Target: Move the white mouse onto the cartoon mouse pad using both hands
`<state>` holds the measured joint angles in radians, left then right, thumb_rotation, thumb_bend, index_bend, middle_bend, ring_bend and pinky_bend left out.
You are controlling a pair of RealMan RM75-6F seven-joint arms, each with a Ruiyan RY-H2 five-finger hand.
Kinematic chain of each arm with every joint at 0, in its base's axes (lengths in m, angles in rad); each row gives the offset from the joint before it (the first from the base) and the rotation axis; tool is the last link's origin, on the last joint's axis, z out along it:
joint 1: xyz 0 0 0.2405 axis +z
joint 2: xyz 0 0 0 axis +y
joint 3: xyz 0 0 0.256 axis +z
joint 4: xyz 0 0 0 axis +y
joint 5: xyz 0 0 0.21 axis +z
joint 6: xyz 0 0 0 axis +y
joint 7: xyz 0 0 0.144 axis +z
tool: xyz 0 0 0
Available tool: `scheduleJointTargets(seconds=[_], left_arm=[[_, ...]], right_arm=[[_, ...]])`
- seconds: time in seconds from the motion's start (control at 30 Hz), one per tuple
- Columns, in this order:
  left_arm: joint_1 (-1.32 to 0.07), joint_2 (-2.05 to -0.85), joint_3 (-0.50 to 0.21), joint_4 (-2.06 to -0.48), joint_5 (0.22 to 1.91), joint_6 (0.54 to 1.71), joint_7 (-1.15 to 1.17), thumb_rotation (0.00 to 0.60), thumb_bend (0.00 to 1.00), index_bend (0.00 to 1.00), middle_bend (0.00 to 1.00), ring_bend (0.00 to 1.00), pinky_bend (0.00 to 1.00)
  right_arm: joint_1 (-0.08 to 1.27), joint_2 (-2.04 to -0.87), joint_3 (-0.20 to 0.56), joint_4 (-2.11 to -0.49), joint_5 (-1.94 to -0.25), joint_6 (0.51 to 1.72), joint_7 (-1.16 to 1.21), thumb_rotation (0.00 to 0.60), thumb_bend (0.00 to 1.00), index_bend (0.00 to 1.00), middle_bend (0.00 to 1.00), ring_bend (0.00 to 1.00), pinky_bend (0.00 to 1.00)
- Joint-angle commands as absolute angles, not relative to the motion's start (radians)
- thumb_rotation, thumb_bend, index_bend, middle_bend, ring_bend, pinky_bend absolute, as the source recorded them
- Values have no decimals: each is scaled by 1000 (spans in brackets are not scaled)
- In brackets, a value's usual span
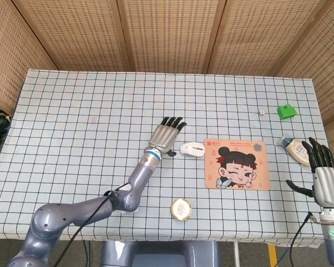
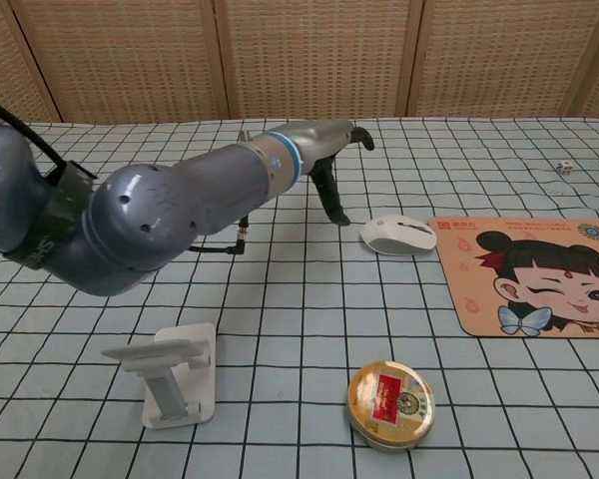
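A white phone stand (image 2: 170, 384) is seen at the near left of the checked worktop (image 1: 89, 111), with a round tin (image 2: 390, 403) further right along the near edge. The left hand (image 1: 166, 135) is held over the worktop with its fingers spread and nothing in them, just left of the white mouse (image 1: 192, 149) and apart from it. The white mouse lies on the cloth just beside the left edge of the cartoon mouse pad (image 1: 236, 164), not on it (whether it touches the edge cannot be told). Far right, a small die (image 1: 261, 113) and a green block (image 1: 286, 111) are seen, and a bottle (image 1: 296, 151) lies close to the right hand (image 1: 324, 179), which is held open and empty at the right edge. From here, the mouse could be nudged away or skidded past the pad if it is approached too fast. The bottle could be knocked as the right arm is brought inward.
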<state>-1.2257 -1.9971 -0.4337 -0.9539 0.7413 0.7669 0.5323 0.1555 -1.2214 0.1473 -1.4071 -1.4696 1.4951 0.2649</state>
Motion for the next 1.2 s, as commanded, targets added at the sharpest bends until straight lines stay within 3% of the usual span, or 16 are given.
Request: scheduleJointTargets(seconds=[0.03,0.37,0.6,0.73,1.03,1.2], left_arm=[[-1056,-1811,-365,-1220,811,922,500,600,164,101,0,0,30],[-737,-1458,-209,-1635,1004,1238,419,600,164,93,0,0,10],[-544,-1327,-77,-1759,1175,1439,335,600,164,92,0,0,0],[-412,-1294,6,-1741,1252,1561,286,600,165,92,0,0,0],[-354,-1266,-13,-1714,1289,1562,210,600,164,92,0,0,0],[-344,-1257,-30,-1710,1294,1533,188,600,164,92,0,0,0]], right_arm=[[156,-1225,147,-1407,-1465,1491,254,600,126,65,0,0,0],[162,-1241,150,-1401,-1456,1481,211,600,126,65,0,0,0],[164,-1250,156,-1390,-1450,1485,195,600,125,65,0,0,0],[169,-1263,164,-1388,-1445,1488,168,600,118,65,0,0,0],[258,-1269,223,-1500,-1422,1421,26,600,112,114,0,0,0],[363,-1300,264,-1625,-1344,1295,-180,600,112,122,0,0,0]])
